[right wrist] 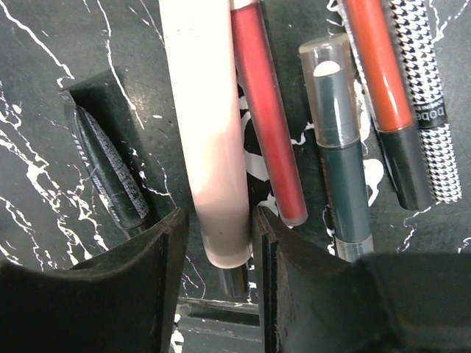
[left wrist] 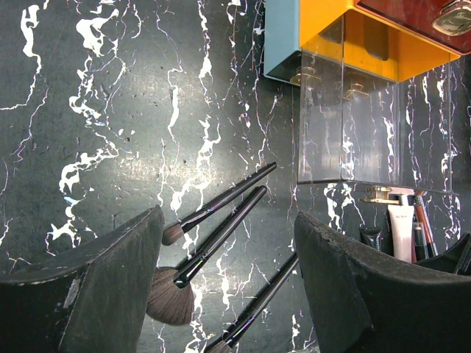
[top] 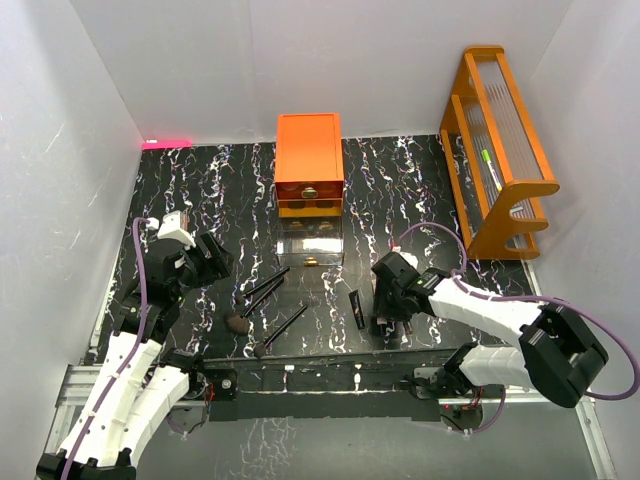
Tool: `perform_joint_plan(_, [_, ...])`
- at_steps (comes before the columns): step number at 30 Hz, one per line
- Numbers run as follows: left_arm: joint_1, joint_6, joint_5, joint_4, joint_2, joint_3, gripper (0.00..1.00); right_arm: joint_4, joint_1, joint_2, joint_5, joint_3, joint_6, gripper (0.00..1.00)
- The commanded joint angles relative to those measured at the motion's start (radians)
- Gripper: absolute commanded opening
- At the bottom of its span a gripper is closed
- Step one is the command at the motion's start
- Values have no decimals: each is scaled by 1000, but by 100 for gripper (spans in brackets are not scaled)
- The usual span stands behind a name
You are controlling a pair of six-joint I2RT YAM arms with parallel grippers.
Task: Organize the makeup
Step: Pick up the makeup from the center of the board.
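Top view: left pincer [top: 212, 262] over the bench [top: 200, 190] near its left edge; brushes [top: 268, 292] mid-bench, towards the front edge; right pincer [top: 392, 318] low, right of centre.
Left wrist: left pincer [left wrist: 228, 220] released, nothing between jaws; brushes [left wrist: 221, 197] on the bench below.
Right wrist: right pincer [right wrist: 221, 220] jaws closely flank pale pink tube [right wrist: 210, 132]; clamped or not, can't tell. Red gloss tube [right wrist: 265, 110] just beside.

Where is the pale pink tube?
In the right wrist view, the pale pink tube lies between the fingers of the right gripper, beside the red tube.
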Motion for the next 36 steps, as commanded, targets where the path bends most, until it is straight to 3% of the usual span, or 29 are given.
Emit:
perform_joint_plan(1, [3, 3, 7, 2, -12, -8, 70, 54, 9, 20, 28, 11, -8, 40])
perform_joint_plan(11, [2, 3, 5, 2, -15, -7, 70, -14, 24, -38, 70, 91, -9, 28])
perform_joint_plan(22, [3, 1, 3, 1, -18, -8, 70, -198, 46, -81, 135, 422, -91, 27])
perform_joint_plan(36, [2, 0, -2, -1, -24, -8, 70, -145, 47, 217, 26, 795, -297, 27])
